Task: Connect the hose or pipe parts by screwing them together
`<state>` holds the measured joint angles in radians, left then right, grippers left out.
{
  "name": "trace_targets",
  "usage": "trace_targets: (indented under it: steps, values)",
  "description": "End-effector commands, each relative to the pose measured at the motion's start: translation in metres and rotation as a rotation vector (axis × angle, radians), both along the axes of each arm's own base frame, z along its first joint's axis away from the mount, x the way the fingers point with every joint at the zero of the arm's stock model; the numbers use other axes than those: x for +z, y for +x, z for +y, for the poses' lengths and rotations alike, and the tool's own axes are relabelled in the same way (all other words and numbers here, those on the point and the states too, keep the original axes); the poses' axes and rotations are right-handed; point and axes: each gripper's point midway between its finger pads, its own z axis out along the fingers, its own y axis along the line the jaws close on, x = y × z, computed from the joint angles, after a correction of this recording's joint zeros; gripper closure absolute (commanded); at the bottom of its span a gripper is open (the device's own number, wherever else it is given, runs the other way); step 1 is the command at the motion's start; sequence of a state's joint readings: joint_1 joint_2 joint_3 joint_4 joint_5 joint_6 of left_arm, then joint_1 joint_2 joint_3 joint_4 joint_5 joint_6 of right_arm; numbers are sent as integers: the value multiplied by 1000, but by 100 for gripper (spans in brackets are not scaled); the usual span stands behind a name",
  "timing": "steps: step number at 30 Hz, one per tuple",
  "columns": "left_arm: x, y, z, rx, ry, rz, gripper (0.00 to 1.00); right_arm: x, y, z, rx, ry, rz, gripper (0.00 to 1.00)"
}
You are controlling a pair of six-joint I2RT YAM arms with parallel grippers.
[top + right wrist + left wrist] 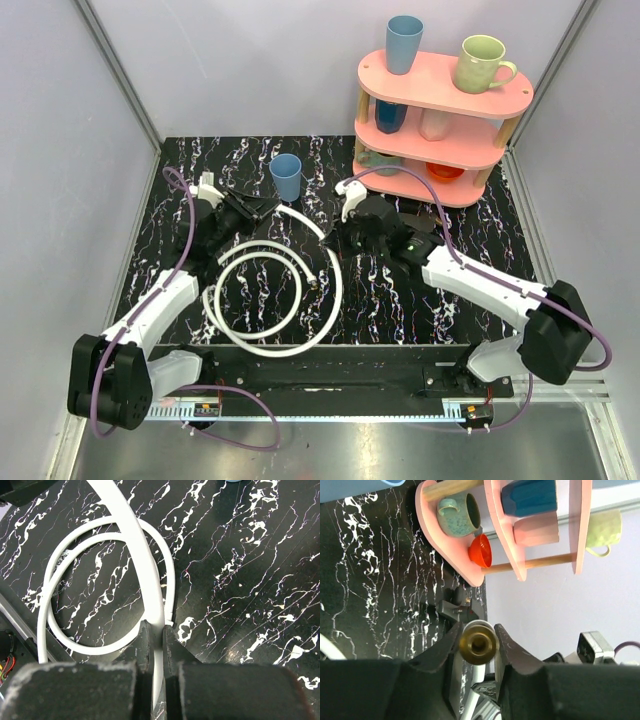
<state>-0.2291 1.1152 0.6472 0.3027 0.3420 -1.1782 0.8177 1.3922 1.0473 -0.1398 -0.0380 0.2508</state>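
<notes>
White hoses (pixel 332 290) curl in loops on the black marbled table (pixel 470 250); a small metal fitting (pixel 320 281) lies inside the loops. My left gripper (pixel 256 209) sits by the blue cup, and in the left wrist view its jaws (pixel 478 639) press on both sides of a brass fitting (pixel 477 643) at a hose end, facing the camera. My right gripper (pixel 341 238) is at the loops' right side. In the right wrist view it (pixel 155 628) is shut on a white hose (pixel 125 525) that arcs away over a second hose loop (pixel 52 575).
A blue cup (pixel 286 177) stands just behind the left gripper. A pink tiered shelf (pixel 440 85) with cups and an orange bowl (pixel 481 551) fills the back right corner. Grey walls close in the table on three sides.
</notes>
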Motion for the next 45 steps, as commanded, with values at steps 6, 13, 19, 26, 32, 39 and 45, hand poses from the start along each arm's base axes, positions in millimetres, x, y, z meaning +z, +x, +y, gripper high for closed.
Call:
trace_targets:
  steps: [6,13,19,26,32,39,45]
  values:
    - [24,-6,9,5,25,-71,95,16,3,-20,-96,45,-99,100]
    - [34,1,26,70,132,-72,100,-14,-2,-38,-145,-13,-71,100]
    - [37,-4,29,71,176,-89,100,-24,-8,-41,-138,-14,-44,100]
    - [28,-20,20,-11,197,-113,100,5,-15,-32,-83,62,-75,75]
    - [29,-32,5,-96,232,-161,100,75,-25,-13,54,271,-265,41]
    - [39,-45,-11,-174,273,-215,100,91,-26,5,160,290,-362,19]
    - [42,-55,-24,-241,268,-240,100,83,-42,33,366,314,-381,17]
